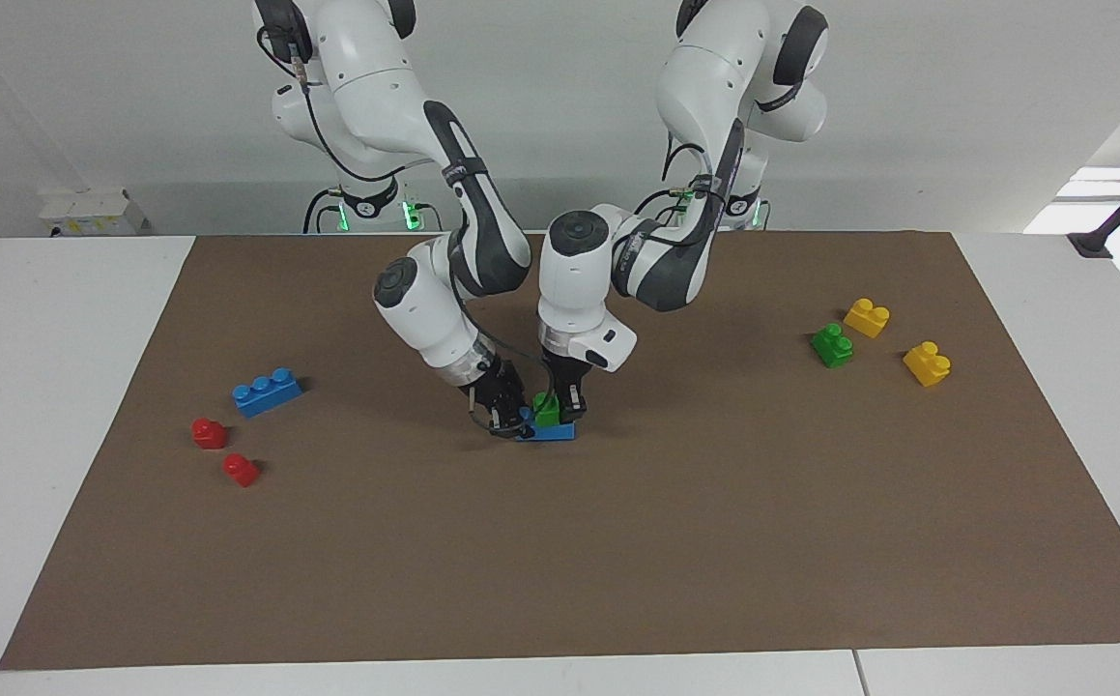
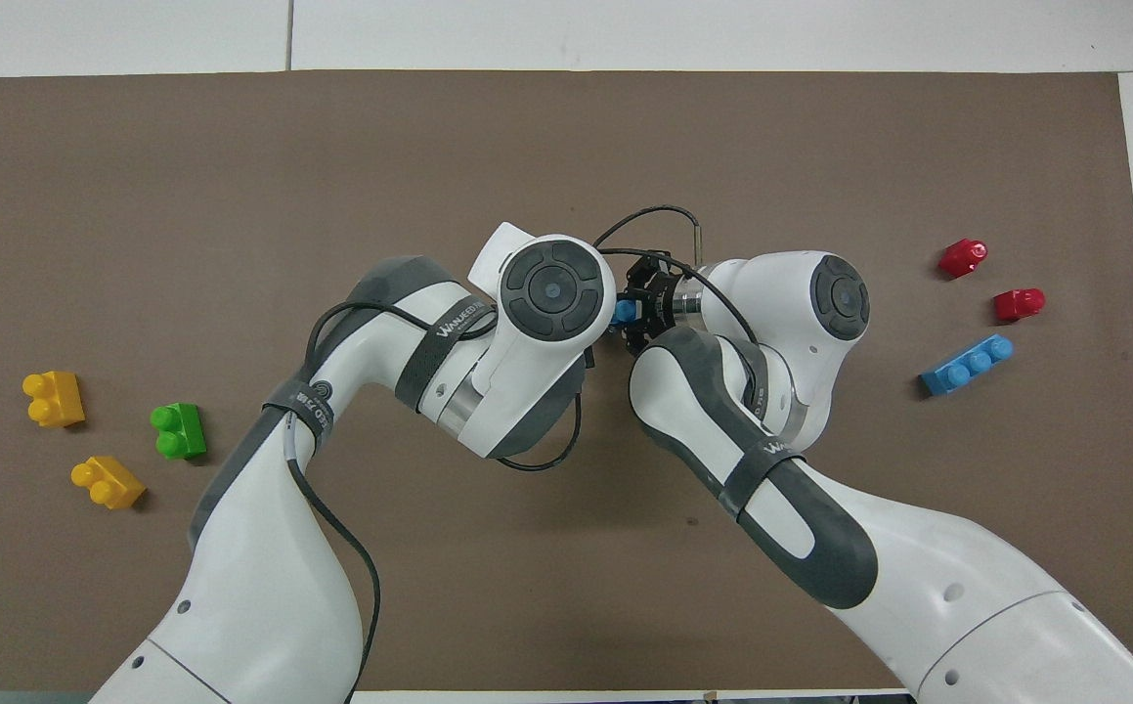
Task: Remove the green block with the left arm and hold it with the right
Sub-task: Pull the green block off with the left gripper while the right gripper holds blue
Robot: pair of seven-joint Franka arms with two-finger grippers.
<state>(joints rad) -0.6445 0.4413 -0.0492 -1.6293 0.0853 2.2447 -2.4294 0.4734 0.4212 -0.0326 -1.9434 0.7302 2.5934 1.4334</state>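
Two white robot arms meet over the middle of a brown mat point(image 1: 617, 541) laid on a white counter point(image 1: 57, 406). There a small green block point(image 1: 547, 410) sits stacked on a blue base brick point(image 1: 552, 432) that rests on the mat. The left tool point(image 1: 564, 398) points straight down with its fingers on either side of the green block, grasping it. The right tool point(image 1: 511, 418) comes in at a slant and is clenched on the end of the blue base brick toward the right arm's end of the counter, holding it against the mat. From overhead the left arm's wrist covers the green block, and only a bit of the blue base brick point(image 2: 623, 311) shows between the two wrists, next to the right tool point(image 2: 646, 303). Toward the right arm's end lie a loose blue three-stud brick point(image 1: 267, 391) and two red pieces point(image 1: 210, 432), the blue one nearer to the robots. Toward the left arm's end lie a second green brick point(image 1: 832, 344) and two yellow bricks point(image 1: 867, 316), well apart from the stack.
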